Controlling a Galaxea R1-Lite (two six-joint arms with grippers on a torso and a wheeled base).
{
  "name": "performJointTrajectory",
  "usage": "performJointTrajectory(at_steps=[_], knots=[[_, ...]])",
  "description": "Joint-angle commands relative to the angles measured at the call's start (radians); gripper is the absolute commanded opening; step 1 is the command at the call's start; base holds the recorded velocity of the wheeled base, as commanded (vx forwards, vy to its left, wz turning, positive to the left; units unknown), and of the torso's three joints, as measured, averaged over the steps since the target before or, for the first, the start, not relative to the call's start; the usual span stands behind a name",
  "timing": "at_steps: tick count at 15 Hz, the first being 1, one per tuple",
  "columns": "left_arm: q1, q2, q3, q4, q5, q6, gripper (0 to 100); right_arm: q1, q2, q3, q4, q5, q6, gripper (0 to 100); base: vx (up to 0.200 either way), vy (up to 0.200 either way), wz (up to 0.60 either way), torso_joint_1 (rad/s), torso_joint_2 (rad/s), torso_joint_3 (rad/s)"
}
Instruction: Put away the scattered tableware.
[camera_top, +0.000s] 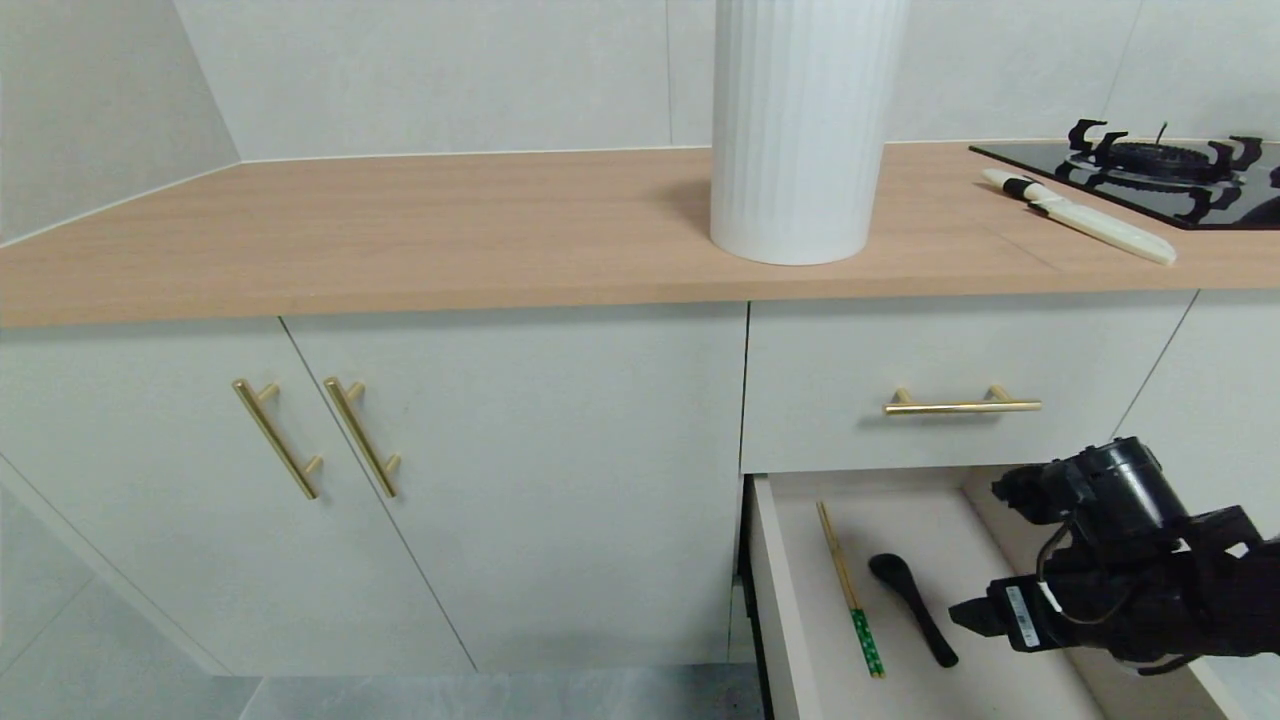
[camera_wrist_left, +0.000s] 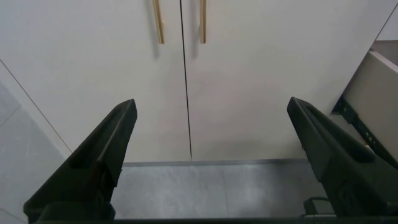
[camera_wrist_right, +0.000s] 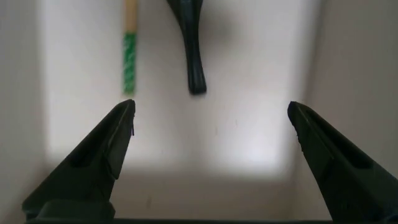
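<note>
Spoon ahead of right pincer, in drawer

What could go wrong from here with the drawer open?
The right end effector, open, hangs low over the drawer; shutting the drawer now could catch it. Moving off, it might nudge the black spoon or chopsticks. The knife lies on the counter by the stove; its blade may be awkward to grasp.
</note>
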Motion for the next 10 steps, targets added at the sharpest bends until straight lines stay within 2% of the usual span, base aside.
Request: performJointTrajectory(at_steps=[1,4,10], knots=[[0.0,0.002,0.0,0.0,0.001,0.0,100,0.057,-0.188,0.001,0.104,0.014,0.012,100,0.0,0.0,0.0,0.0,0.0,0.0],[0.0,0.002,0.0,0.0,0.001,0.0,100,0.066,-0.247,-0.024,0.183,0.015,0.039,100,0.0,0.0,0.0,0.0,0.0,0.0],[0.0,0.002,0.0,0.0,0.001,0.0,100,0.066,-0.299,-0.03,0.188,0.012,0.039,100,0.0,0.0,0.0,0.0,0.0,0.0]])
